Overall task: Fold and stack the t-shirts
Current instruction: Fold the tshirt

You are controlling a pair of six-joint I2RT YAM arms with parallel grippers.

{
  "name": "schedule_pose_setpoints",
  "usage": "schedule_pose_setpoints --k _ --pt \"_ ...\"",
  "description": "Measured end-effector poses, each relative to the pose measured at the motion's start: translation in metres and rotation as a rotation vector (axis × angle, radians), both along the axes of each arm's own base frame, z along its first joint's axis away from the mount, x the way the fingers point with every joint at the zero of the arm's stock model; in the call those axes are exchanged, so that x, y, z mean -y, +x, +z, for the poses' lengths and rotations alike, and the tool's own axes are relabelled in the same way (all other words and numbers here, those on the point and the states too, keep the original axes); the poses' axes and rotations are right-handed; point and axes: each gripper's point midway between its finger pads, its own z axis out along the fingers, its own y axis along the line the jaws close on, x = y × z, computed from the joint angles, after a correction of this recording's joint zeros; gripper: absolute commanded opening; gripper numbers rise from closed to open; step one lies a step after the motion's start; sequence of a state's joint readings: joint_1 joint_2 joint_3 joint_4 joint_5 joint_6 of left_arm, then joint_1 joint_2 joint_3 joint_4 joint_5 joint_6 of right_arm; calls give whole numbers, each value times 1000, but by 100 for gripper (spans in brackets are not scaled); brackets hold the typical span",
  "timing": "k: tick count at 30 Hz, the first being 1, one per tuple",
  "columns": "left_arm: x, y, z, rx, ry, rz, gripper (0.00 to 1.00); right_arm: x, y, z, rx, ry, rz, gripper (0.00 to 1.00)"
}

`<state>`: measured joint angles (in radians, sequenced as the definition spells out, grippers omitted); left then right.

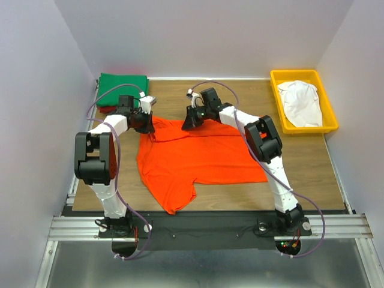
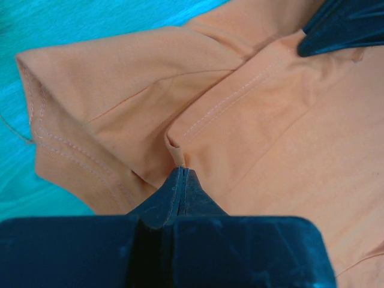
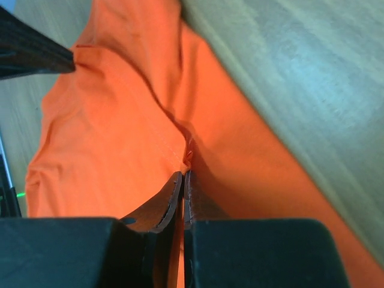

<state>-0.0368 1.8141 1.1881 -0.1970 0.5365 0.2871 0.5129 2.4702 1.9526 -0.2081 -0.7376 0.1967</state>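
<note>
The bright orange t-shirt (image 1: 186,157) lies spread on the wooden table, its far edge lifted by both grippers. My left gripper (image 1: 147,124) is shut on a fold of the orange t-shirt (image 2: 252,120) at its far left corner. My right gripper (image 1: 189,122) is shut on the orange t-shirt (image 3: 120,150) along its far edge. A folded green t-shirt (image 1: 123,88) lies at the back left, on top of a dark red t-shirt (image 1: 105,109) whose edge just shows. A white t-shirt (image 1: 301,103) lies crumpled in the yellow tray (image 1: 277,102).
The yellow tray stands at the back right corner. Grey walls close in the table on three sides. Bare wood (image 1: 300,162) shows right of the orange shirt. The other gripper's dark finger (image 2: 342,24) shows at the top of each wrist view.
</note>
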Motion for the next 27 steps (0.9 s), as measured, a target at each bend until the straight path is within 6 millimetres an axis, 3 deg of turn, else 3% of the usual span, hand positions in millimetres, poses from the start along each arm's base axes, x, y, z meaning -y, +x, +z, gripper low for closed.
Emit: schedule_pose_setpoints --k 11,14,18,22,27 --pt "-2 -27 16 96 36 -111 0 11 -43 36 17 38 97 10" --pt "-3 -38 9 95 59 -161 7 13 -59 34 3 42 132 12" --pt "-7 -56 -6 81 100 -235 33 17 -87 17 -38 32 183 17" --pt "-13 -83 -14 74 139 -308 41 21 -114 -4 -89 12 227 28" --pt "-10 -92 10 157 137 -391 49 27 -137 -4 -114 13 262 37"
